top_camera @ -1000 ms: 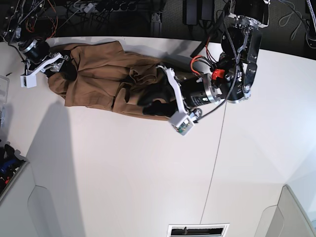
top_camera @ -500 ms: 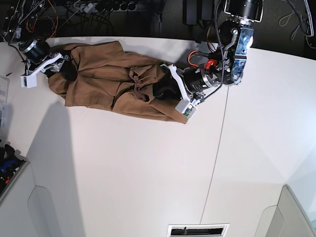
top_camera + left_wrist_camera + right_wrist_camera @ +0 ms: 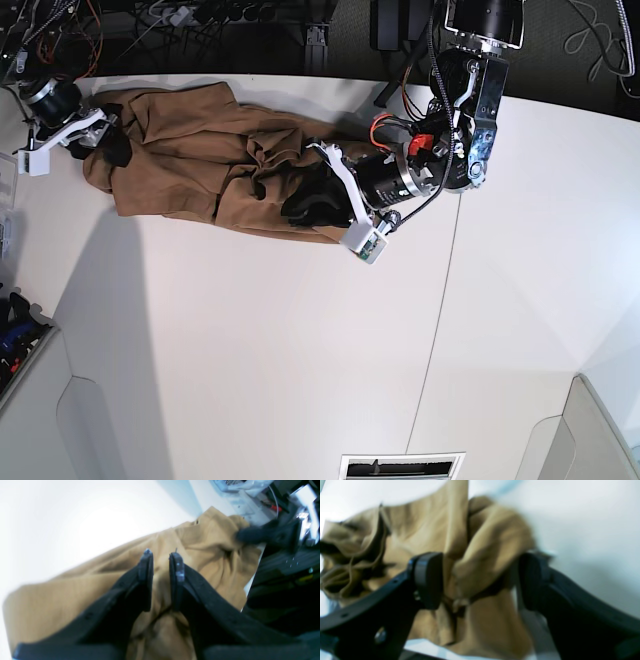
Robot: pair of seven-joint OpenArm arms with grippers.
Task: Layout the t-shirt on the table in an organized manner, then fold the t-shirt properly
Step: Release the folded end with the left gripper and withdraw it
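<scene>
The t-shirt [image 3: 200, 160] lies bunched along the table's [image 3: 280, 350] far edge, from left toward centre. The left gripper [image 3: 161, 580] pinches a fold of cloth between nearly closed fingers. The right gripper [image 3: 480, 580] (blurred) stands wide, cloth bunched between its fingers, not clamped.

A plain tan-brown t-shirt [image 3: 200, 160] lies on a matte white table [image 3: 250, 350] with a thin dark seam.
</scene>
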